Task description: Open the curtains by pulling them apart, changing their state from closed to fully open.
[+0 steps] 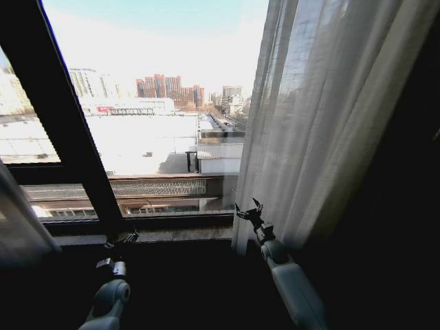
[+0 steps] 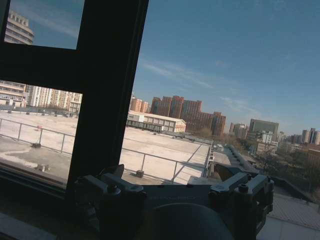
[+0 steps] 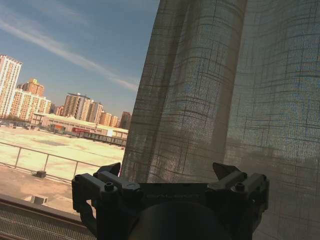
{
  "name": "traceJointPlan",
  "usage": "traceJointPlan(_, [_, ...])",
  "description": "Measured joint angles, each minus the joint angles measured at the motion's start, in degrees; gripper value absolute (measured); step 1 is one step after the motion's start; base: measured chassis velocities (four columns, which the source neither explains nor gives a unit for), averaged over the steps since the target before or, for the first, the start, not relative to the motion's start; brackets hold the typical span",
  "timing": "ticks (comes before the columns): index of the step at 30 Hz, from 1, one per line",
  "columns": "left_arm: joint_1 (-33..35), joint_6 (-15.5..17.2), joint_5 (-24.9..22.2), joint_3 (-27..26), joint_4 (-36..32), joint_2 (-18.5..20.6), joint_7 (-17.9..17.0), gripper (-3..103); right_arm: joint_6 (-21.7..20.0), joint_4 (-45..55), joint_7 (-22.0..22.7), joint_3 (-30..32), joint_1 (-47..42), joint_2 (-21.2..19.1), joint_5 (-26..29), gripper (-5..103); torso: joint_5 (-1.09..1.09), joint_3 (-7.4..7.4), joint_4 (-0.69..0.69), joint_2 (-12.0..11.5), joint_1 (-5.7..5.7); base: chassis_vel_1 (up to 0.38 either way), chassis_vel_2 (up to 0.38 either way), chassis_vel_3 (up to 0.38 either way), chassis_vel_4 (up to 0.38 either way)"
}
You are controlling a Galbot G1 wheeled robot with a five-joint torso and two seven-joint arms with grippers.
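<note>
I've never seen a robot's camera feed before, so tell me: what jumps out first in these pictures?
First, the bright city view through the dark window frame, filling the middle of the head view. Next, the sheer right curtain, bunched to the right of the glass, and the edge of the left curtain at far left. Low down, the right gripper is open beside the right curtain's inner edge, and the left gripper is open by the sill.

Open gap between curtains (image 1: 323,117)

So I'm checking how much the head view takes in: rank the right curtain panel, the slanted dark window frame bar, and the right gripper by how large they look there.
1. Right curtain panel, largest.
2. Dark window frame bar.
3. Right gripper, open beside the panel's lower edge, smallest.
</note>
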Motion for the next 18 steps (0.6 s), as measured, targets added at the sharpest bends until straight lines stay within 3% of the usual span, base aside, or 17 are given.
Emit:
traceJointPlan(9, [0.00,0.00,0.00,0.00,0.00,0.00,0.00,100,0.24,-1.40,0.21,0.80,0.69,-1.23,-0.15,100,0.01,0.00,-0.01,0.00,0.00,0.000,0.000,0.000,0.000])
traceJointPlan(16, [0.00,0.00,0.00,0.00,0.00,0.00,0.00,100,0.24,-3.71,0.40,0.08,3.08,0.17,-0.74,102,0.00,-0.01,0.01,0.00,0.00,0.000,0.000,0.000,0.000])
traceJointPlan(18, [0.00,0.00,0.00,0.00,0.00,0.00,0.00,100,0.25,-4.02,0.43,-0.07,3.46,0.57,-0.80,96,0.00,-0.01,0.02,0.00,0.00,0.000,0.000,0.000,0.000])
